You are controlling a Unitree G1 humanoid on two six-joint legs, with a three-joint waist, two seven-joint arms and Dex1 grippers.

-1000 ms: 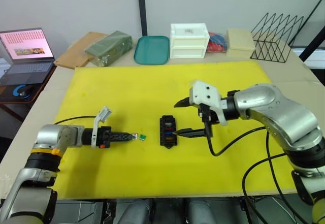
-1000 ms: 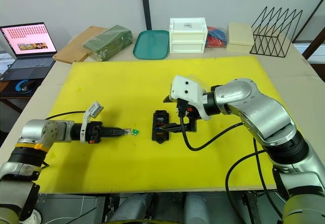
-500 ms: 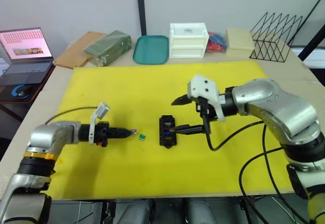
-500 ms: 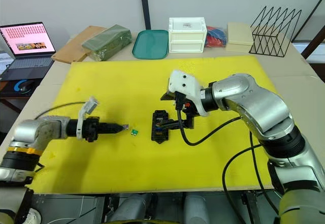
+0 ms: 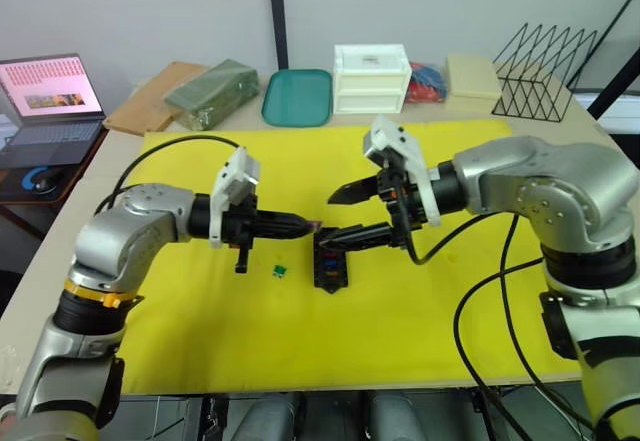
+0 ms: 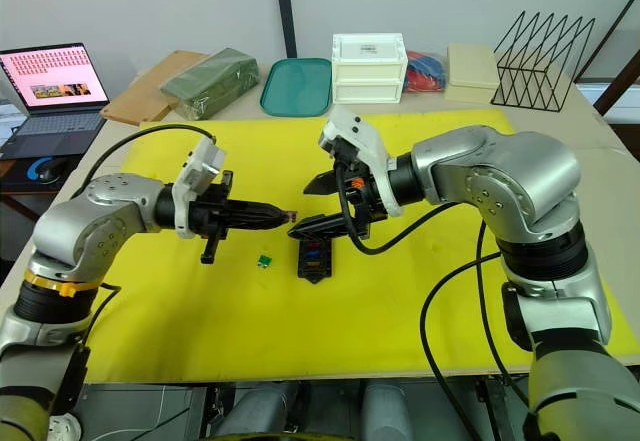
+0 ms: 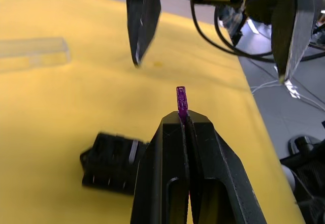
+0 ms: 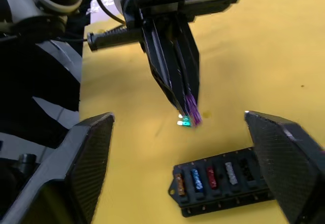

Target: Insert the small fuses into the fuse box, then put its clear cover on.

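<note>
- While raised over the yellow mat (image 5: 250, 331), left gripper (image 5: 308, 226) pinched tight on purple fuse (image 7: 181, 98).
- Below its tip: green fuse (image 5: 281, 269), fuse box (image 5: 330, 261), seemingly four slots filled.
- Just beyond: right gripper (image 5: 338, 219) spread wide, holding nothing.

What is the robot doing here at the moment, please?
It is loading fuses into the fuse box on the yellow mat. The left gripper is shut on a purple fuse, held above the box. The right gripper hangs open opposite it. A green fuse lies on the mat; the clear cover lies off the box.
</note>
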